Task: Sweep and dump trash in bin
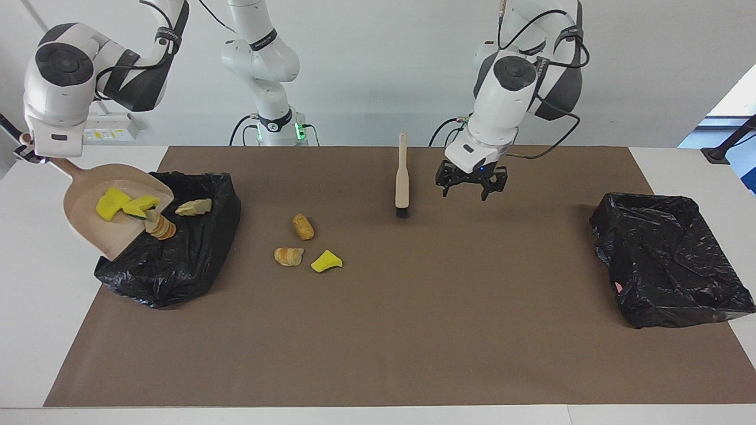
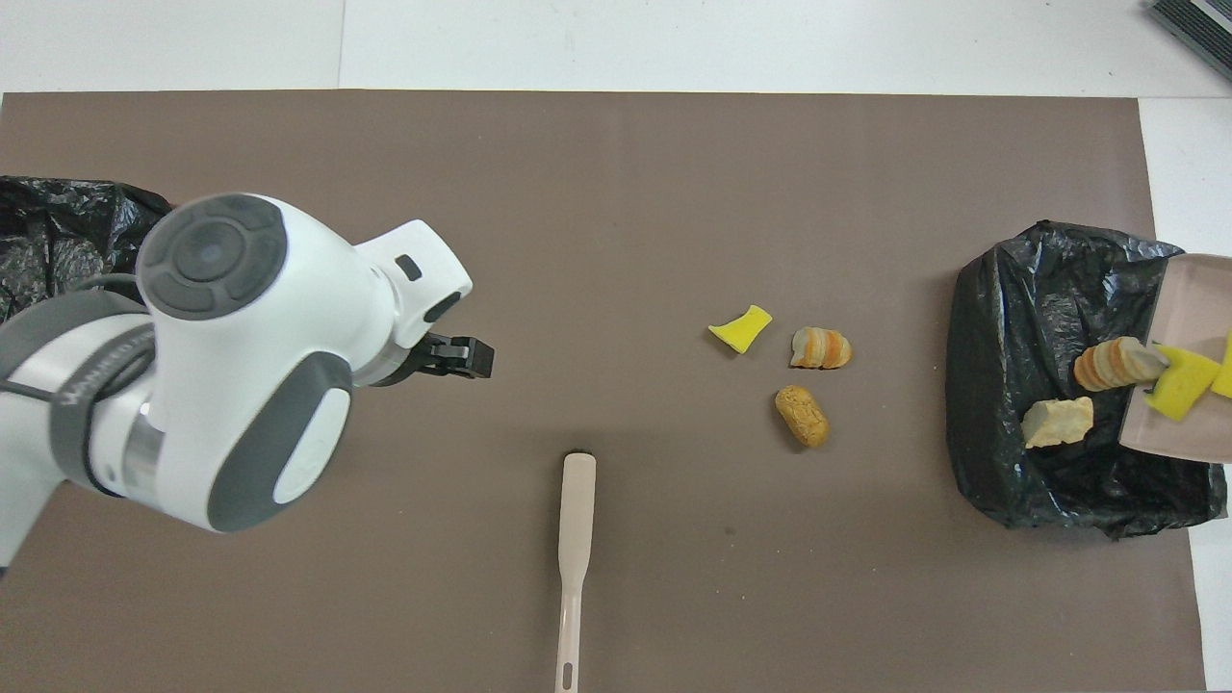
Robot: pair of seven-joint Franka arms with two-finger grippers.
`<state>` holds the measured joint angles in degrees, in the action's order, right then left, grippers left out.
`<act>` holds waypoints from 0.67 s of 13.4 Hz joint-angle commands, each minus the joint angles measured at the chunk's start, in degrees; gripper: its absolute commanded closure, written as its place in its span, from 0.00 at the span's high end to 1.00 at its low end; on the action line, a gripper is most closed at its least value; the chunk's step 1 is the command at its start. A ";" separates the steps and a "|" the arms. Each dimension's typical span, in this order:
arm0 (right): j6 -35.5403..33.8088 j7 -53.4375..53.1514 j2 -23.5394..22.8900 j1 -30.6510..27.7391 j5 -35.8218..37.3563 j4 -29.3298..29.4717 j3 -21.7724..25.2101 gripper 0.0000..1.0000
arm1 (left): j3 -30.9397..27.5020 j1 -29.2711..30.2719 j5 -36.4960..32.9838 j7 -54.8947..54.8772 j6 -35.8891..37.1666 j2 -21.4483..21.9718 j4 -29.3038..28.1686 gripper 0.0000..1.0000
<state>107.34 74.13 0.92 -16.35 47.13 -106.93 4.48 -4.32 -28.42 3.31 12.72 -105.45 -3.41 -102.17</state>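
1. At the right arm's end of the table, the right pincer (image 1: 28,152) is clamped on the handle of the beige dustpan (image 1: 88,221). It holds the pan in the air, tipped lip-down over the black-bagged bin (image 1: 177,265). The pincer sits at the frame edge, so I judge the grip from the raised pan rather than from the fingers.
2. The dump looks partly done. One pale pastry piece (image 1: 194,206) already lies inside that bin, and a striped croissant piece (image 1: 159,228) is at the pan's lip, about to drop. Two yellow sponge chunks (image 1: 112,203) remain on the pan.
3. Three bits are unswept on the brown mat (image 1: 378,354), between the bin and the table's middle. They are a crumbed roll (image 1: 303,226), a second croissant piece (image 1: 289,255) and a yellow sponge wedge (image 1: 326,261), lying close together but apart.
4. The beige brush (image 1: 402,177) lies flat near the table's edge on the robots' side, bristle end toward the mat's middle, with nothing gripping it.
5. The left pincer (image 1: 471,190) hangs over the mat just beside the brush, spread wide and empty.
6. A second black-bagged bin (image 1: 667,265) sits at the left arm's end, with no trash showing in it.
7. By my reckoning the task is roughly half done. Finishing the tip comes first, then another sweep of the three loose bits and a second dump.
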 commanded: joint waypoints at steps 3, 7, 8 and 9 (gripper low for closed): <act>-0.11 -0.66 -1.01 1.66 4.35 1.54 -0.08 0.00 | 2.12 10.30 -1.46 -7.26 12.70 -0.55 12.05 1.00; -3.18 -1.27 -1.01 5.18 7.79 1.72 -0.17 0.00 | 1.86 15.76 -1.46 -11.04 18.88 3.22 15.77 1.00; -4.06 -1.53 -1.10 5.79 8.49 2.68 -0.17 0.00 | 1.60 16.55 -1.46 -12.36 20.45 4.10 15.86 1.00; -4.33 -1.53 -1.71 5.97 8.67 3.12 -0.17 0.00 | 1.51 17.08 -1.38 -13.50 22.03 4.89 15.94 1.00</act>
<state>104.56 73.57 0.51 -10.75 53.90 -105.85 4.39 -3.41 -12.61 2.93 1.06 -86.18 -0.04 -86.56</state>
